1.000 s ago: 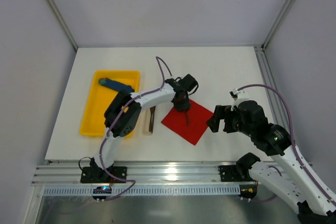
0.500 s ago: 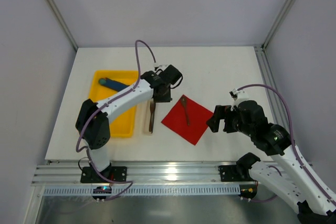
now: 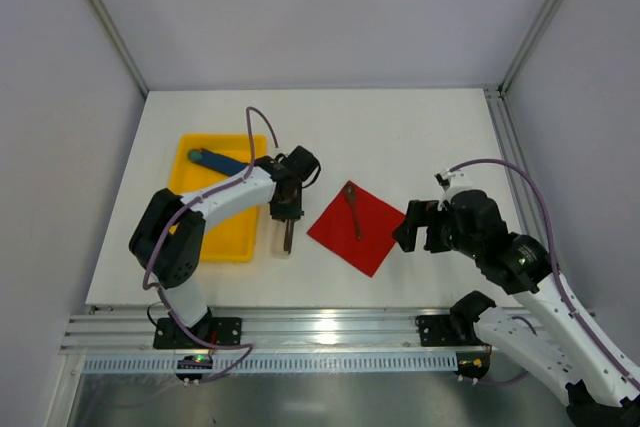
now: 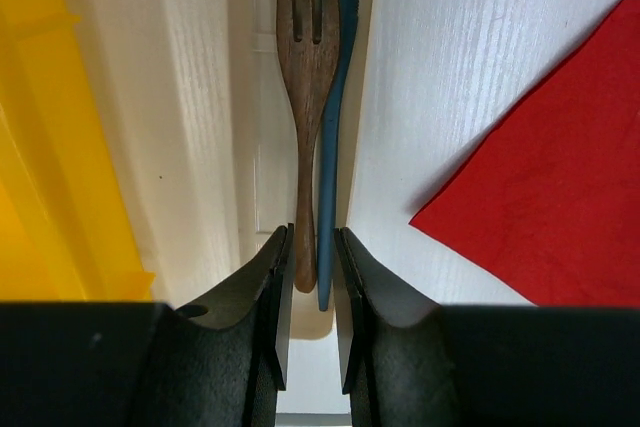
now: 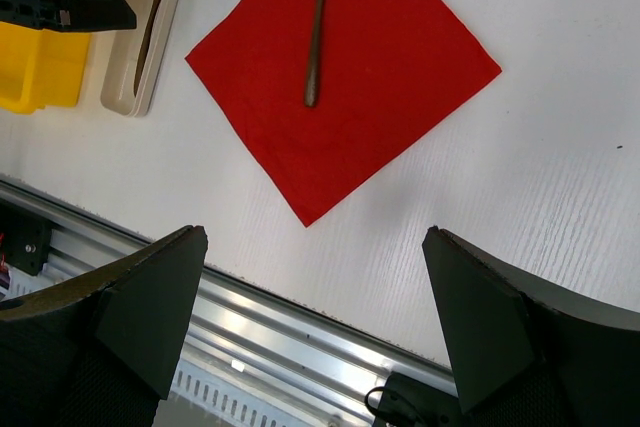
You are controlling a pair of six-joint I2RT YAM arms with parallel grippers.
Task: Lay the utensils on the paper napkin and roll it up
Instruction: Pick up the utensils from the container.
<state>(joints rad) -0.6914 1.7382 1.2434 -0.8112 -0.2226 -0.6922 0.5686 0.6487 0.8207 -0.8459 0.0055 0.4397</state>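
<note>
A white worktop (image 3: 400, 137) carries a yellow tray (image 3: 185, 185) on its left side. Inside the tray, near the far end, lies a blue stick-shaped object (image 3: 222, 161) with a teal end that points to the left. Just beside the tray's right edge sits a narrow cream holder (image 3: 277, 245), set lengthwise from far to near. An aluminium rail (image 3: 330, 332) runs along the worktop's near edge. Plain grey walls (image 3: 320, 7) enclose the space.

Light was bright, even and soft from overhead, shadows faint and short, the white tabletop (image 4: 440, 87) nearly washed out, while the near fingers (image 4: 240, 347) of the left claw (image 4: 311, 247) and right claw (image 5: 312, 237) showed dark and blurred.
</note>
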